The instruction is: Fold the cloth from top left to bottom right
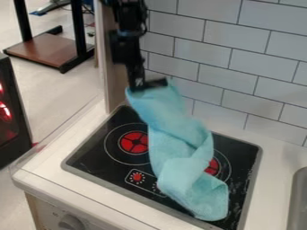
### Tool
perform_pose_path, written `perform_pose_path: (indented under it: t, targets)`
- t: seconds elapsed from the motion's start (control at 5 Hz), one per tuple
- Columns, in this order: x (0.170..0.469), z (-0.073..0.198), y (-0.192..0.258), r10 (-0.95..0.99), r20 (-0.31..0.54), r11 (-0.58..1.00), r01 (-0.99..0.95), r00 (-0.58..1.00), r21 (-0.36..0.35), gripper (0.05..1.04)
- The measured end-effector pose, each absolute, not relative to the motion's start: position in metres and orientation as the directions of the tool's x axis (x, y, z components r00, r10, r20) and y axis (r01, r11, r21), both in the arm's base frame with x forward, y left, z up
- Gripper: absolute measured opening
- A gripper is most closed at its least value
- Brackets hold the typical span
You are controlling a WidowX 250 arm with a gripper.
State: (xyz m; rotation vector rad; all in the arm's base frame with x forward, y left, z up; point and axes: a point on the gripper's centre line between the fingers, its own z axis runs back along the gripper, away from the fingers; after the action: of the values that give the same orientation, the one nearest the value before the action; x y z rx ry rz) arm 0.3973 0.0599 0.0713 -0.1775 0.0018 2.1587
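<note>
The black two-finger gripper (148, 85) pinches the crumpled turquoise terry cloth (180, 134) by its raised end, apparently mid-fold; next, lower that bottom-right.

We note a black stove (99, 157) with red burners (133, 142), set in a white counter (51, 167), at six o'clock. We record wall tiles (234, 54) at one, a stand (51, 48) at ten, a red-lit unit (13, 128) at nine, a knob (71, 222) at seven, a sink (298, 202) at four.

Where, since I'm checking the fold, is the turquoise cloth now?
In the camera view, the turquoise cloth hangs from the claw near the center, its lower end over the front right of the black cooktop, partly covering the right-hand burner.
</note>
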Motion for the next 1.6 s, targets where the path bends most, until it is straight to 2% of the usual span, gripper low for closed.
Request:
perform_pose_path:
  t: [0.2, 0.4, 0.8, 1.2, 1.6]
  targets:
    - [0.385, 0.095, 0.018, 0.869, -0.168, -0.484, -0.87, -0.465, -0.097, 0.051]
    - [0.368, 0.106, -0.008, 0.898, -0.17, -0.427, -0.896, -0.405, -0.123, 0.051]
    - [0.322, 0.084, -0.039, 0.937, -0.108, -0.347, -0.926, -0.333, -0.149, 0.051]
    - [0.279, 0.047, -0.048, 0.949, -0.057, -0.316, -0.939, -0.311, -0.138, 0.051]
    - [0.267, 0.031, -0.049, 0.956, -0.03, -0.294, -0.947, -0.292, -0.127, 0.074]
